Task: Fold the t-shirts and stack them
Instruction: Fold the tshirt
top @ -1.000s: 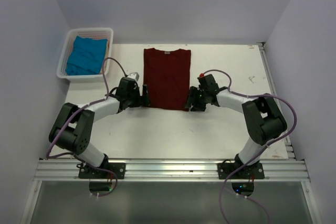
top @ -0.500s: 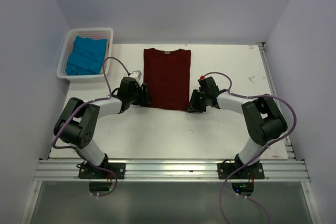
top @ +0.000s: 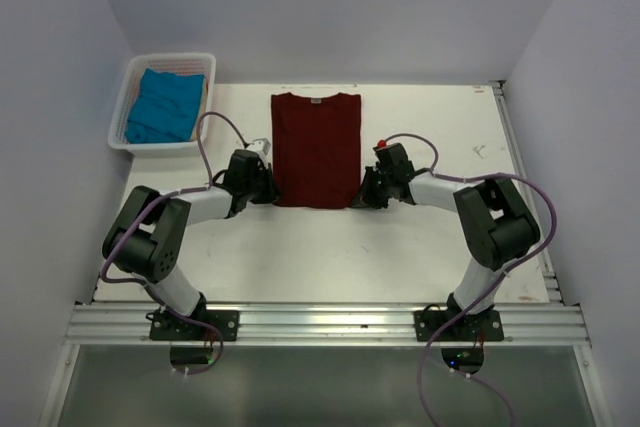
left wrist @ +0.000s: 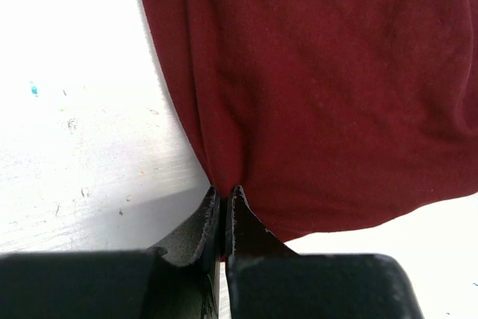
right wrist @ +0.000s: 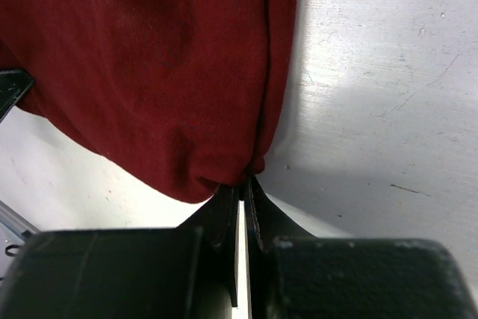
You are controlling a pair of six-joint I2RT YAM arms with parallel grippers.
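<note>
A dark red t-shirt [top: 317, 147] lies on the white table, folded lengthwise into a tall rectangle, collar at the far end. My left gripper [top: 272, 193] is shut on its near left corner; in the left wrist view the jaws pinch the red cloth [left wrist: 314, 87] at the gripper [left wrist: 224, 192]. My right gripper [top: 361, 197] is shut on the near right corner, the red cloth [right wrist: 149, 72] bunched at the gripper [right wrist: 245, 181]. A blue t-shirt [top: 162, 105] lies folded in the white basket [top: 127, 145] at the far left.
The table's right half [top: 450, 137] is bare white with a few scuff marks. Purple cables loop above both forearms. A metal rail [top: 330, 322] runs along the near edge, and grey walls enclose the table on three sides.
Both grippers slid in to the shirt's near corners and closed on the cloth. The near hem is drawn slightly narrower than before.
</note>
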